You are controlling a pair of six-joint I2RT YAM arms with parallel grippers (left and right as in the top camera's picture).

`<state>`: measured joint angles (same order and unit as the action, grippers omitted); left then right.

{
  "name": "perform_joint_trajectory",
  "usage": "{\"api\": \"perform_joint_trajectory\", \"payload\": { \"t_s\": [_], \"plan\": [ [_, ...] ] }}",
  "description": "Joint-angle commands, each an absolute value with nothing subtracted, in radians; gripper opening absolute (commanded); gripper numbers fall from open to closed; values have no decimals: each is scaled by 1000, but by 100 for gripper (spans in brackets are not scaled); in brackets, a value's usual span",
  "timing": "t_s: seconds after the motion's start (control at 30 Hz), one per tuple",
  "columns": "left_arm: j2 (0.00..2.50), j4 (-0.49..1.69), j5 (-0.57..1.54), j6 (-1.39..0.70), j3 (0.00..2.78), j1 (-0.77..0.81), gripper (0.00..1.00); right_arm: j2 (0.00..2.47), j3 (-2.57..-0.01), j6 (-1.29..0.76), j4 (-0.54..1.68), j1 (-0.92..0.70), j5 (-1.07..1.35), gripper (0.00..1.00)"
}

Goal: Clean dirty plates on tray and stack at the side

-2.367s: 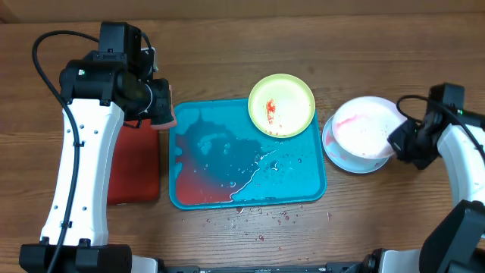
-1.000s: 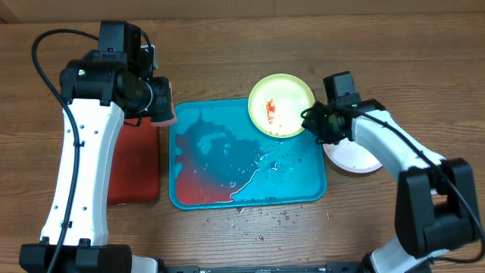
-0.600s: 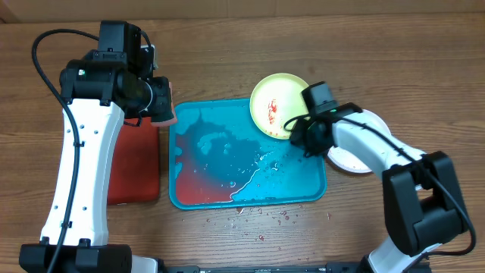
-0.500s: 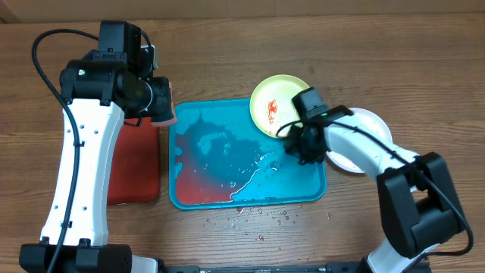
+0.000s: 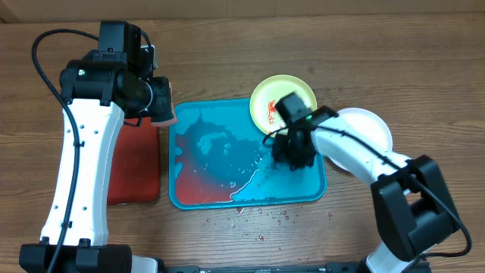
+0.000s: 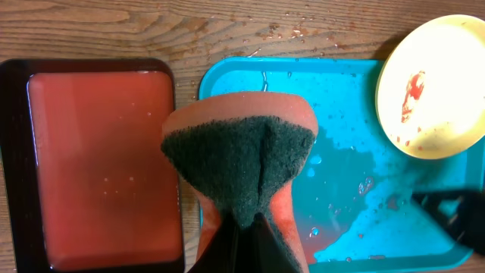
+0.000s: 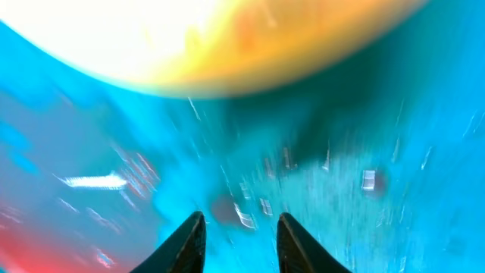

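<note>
Plate with the yellow-green rim lies at the far right corner of the tray, just ahead of your right gripper, whose jaws stand apart and, as far as the blurred wrist view shows, empty, while the left gripper, well apart from it, is clenched on the sponge

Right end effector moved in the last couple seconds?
Yes: the right end effector went left, off the stacked plates, over the tray, below the yellow-green plate.

Even light; heavy blur, rt wrist cam
</note>
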<state>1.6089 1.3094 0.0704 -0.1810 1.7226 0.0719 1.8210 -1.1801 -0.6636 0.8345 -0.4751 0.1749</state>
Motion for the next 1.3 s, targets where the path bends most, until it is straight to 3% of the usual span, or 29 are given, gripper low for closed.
{"api": "perform_joint_trajectory", "payload": {
  "t_s": [0.0,0.17,0.57,0.73,1.27],
  "plan": [
    [1616,1305,78,-184,1721,72,4,1812,-1225,-719,762,-381,124,33],
    [1616,1304,78,-184,1719,72,4,1823,-1200,-719,646,-301,113,33],
    [1616,1286,78,-184,1697,72,4,1974,-1197,-719,640,-301,88,32],
    [1616,1285,78,-184,1691,72,4,1990,-1197,-718,662,-305,171,26],
    [1616,1275,78,-184,1690,72,4,1935,-1250,-619,948,-524,266,25]
  ]
}}
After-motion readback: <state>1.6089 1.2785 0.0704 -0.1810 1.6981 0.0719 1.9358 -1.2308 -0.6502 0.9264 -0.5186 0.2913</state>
